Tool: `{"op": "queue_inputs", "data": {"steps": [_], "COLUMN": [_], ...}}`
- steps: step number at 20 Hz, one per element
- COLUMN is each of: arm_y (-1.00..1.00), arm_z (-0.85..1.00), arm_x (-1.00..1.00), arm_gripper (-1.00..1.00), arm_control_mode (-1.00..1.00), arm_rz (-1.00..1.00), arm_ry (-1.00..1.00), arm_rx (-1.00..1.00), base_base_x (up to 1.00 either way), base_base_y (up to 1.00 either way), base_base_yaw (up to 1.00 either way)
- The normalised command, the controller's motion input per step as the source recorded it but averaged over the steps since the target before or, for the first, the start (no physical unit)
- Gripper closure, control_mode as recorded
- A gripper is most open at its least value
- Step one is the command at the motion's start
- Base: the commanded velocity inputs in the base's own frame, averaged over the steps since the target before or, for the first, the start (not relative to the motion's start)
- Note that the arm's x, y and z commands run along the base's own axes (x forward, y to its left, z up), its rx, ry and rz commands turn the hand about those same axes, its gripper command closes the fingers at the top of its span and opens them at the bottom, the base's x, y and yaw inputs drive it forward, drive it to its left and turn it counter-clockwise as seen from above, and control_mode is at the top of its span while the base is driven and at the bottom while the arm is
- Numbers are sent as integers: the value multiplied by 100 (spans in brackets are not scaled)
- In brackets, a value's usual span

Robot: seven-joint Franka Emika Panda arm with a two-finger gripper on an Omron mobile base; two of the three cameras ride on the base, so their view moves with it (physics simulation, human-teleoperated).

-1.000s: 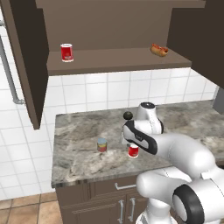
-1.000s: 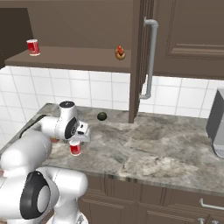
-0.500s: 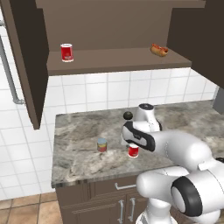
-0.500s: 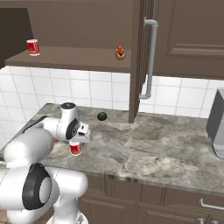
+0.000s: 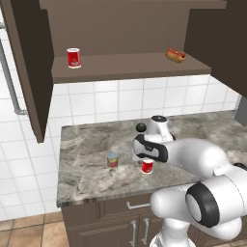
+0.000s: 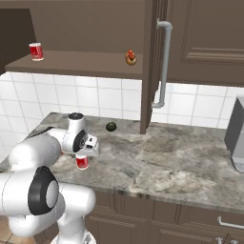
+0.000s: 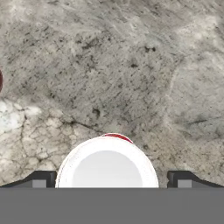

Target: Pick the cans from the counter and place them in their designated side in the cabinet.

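A large dark brown wooden wall cabinet [image 5: 29,72] stood with its doors swung wide, its long shelf already carrying one red cylindrical can with a white rim [image 5: 73,57] at the left end and a hot dog in a bun [image 5: 175,54] at the right, an arrangement that suggested each kind of item had its own side. Below it ran the grey-brown marbled stone surface [image 5: 87,178], where the white robot arm folded low over its work. Its two-finger gripper [image 7: 108,180] hung straight above a second red can with a white lid [image 5: 147,166], which stood upright near the front edge of the surface, presumably lined up for a pick. The hand view showed the jaws spread apart, one dark fingertip on either side of the white lid and neither appearing to touch it; they held nothing. The base views hid the jaws behind the wrist, but they placed the rest: a shorter can with a blue-grey top and orange-red band [image 5: 112,159] stood apart to the left of the red one. A small dark green round fruit [image 6: 110,126] lay near the tiled wall, plainest in the right base view.
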Motion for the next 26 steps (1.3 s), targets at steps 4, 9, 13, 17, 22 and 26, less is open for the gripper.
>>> {"op": "queue_inputs", "data": {"steps": [4, 9, 13, 17, 22, 26], "arm_y": [0, 2, 0, 0, 2, 1], "arm_z": [-12, -12, -2, 0, 14, 42], "arm_x": [1, 0, 0, 0, -10, -10], "arm_gripper": [-100, 100, 100, 100, 100, 100], "arm_control_mode": [-100, -100, -100, -100, -100, -100], "arm_rz": [0, 0, 0, 0, 1, 3], "arm_ry": [2, 0, 0, 0, -6, -7], "arm_rx": [0, 0, 0, 0, 0, 0], "base_base_x": [0, 0, 0, 0, 0, 0], "base_base_y": [0, 0, 0, 0, 0, 0], "base_base_yaw": [0, 0, 0, 0, 0, 0]}}
